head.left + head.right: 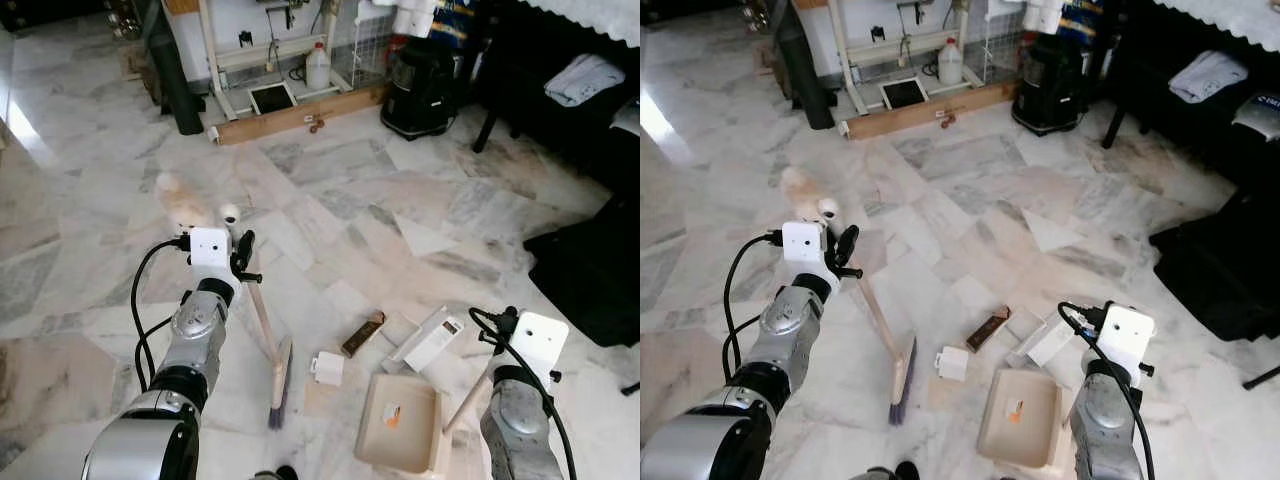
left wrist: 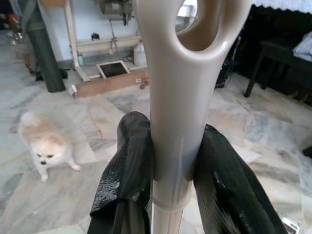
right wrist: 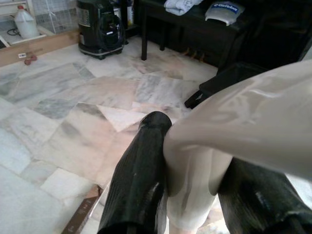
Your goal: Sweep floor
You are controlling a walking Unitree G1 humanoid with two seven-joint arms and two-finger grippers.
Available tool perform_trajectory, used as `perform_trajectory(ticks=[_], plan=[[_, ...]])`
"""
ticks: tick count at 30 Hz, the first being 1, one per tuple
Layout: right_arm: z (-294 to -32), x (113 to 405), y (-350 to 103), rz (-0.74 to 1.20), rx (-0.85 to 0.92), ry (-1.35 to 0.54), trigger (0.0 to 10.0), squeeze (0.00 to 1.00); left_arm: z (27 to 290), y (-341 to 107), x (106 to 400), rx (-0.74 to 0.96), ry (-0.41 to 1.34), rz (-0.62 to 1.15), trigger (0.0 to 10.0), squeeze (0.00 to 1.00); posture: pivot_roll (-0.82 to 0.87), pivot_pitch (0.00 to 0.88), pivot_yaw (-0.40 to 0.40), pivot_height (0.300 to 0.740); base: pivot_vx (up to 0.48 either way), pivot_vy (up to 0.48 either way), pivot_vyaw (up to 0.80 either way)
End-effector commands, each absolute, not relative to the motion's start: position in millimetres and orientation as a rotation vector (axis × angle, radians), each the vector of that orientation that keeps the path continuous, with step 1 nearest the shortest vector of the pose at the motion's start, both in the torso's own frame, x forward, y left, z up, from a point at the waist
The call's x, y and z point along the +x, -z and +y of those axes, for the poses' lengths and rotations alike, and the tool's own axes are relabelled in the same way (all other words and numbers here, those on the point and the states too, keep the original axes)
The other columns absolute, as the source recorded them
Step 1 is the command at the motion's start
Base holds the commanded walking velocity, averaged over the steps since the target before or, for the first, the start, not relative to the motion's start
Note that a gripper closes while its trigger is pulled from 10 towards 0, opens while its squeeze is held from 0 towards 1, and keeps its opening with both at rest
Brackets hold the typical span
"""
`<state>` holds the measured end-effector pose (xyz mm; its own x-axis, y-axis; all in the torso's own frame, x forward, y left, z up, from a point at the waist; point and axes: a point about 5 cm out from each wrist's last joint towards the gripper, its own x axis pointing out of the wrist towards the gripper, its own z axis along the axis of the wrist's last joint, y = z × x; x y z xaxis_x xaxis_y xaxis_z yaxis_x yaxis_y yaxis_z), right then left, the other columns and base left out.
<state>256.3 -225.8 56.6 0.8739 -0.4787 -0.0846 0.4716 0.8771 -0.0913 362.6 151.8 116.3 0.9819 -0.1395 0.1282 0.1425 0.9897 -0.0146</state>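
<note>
Marble floor (image 1: 330,200) unswept: litter lies outside the dustpan (image 1: 400,425).
Left gripper (image 2: 168,168) is clamped on the broom (image 1: 268,340), bristles down left of a white box (image 1: 327,368), brown bar (image 1: 363,333) and carton (image 1: 430,340); right gripper (image 3: 192,195) is clamped on the dustpan handle. Left wrist view adds a small dog (image 2: 44,146), facing the broom.

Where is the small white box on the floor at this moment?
In the left eye view the small white box lies on the marble floor, between the broom head on its left and the beige dustpan on its right.
</note>
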Motion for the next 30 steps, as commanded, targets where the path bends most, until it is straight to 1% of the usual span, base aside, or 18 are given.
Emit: perform_trajectory(ticks=[1,5,11,15,23,25,26,27,28,30], plan=[[-227.8,254.5,-62.4,0.086,-0.066,0.502,10.0,0.0,147.6,-116.9,363.7,-0.017,0.16,-0.126,10.0,0.0,-0.12,0.171,0.018,0.74,0.0,0.0,0.0],[-229.2,247.4,-63.6,0.089,-0.069,0.504,10.0,0.0,142.0,-110.5,362.7,-0.035,0.21,-0.084,10.0,0.0,-0.14,0.194,0.015,0.74,0.0,0.0,0.0],[-226.9,244.2,-65.2,0.095,-0.065,0.494,10.0,0.0,138.8,-99.6,359.4,-0.152,0.249,-0.025,10.0,0.0,-0.14,0.208,0.012,0.74,0.0,0.0,0.0],[-225.6,244.5,-65.9,0.1,-0.064,0.489,10.0,0.0,139.5,-97.8,358.4,-0.163,0.26,-0.019,10.0,0.0,-0.14,0.213,0.008,0.74,0.0,0.0,0.0],[-222.7,247.3,-66.1,0.106,-0.058,0.478,10.0,0.0,139.6,-98.2,356.5,-0.11,0.364,-0.013,10.0,0.0,-0.12,0.213,0.007,0.74,0.0,0.0,0.0],[-221.8,247.4,-65.7,0.109,-0.056,0.476,10.0,0.0,145.3,-105.3,358.3,-0.082,0.365,-0.05,10.0,0.0,-0.12,0.213,0.007,0.74,0.0,0.0,0.0],[-220.8,247.6,-65.4,0.111,-0.054,0.474,10.0,0.0,152.1,-112.5,360.4,-0.065,0.341,-0.085,10.0,0.0,-0.11,0.212,0.01,0.74,0.0,0.0,0.0],[-220.8,247.6,-65.4,0.111,-0.054,0.474,10.0,0.0,152.1,-112.5,360.4,-0.065,0.341,-0.085,10.0,0.0,-0.11,0.212,0.01,0.74,0.0,0.0,0.0],[-219.5,248.0,-65.0,0.112,-0.051,0.473,10.0,0.0,161.3,-122.2,363.0,-0.024,0.302,-0.13,10.0,0.0,-0.11,0.211,0.012,0.74,0.0,0.0,0.0],[-218.4,248.2,-64.6,0.113,-0.049,0.471,10.0,0.0,167.0,-129.4,364.4,0.019,0.285,-0.162,10.0,0.0,-0.1,0.21,0.013,0.74,0.0,0.0,0.0]])
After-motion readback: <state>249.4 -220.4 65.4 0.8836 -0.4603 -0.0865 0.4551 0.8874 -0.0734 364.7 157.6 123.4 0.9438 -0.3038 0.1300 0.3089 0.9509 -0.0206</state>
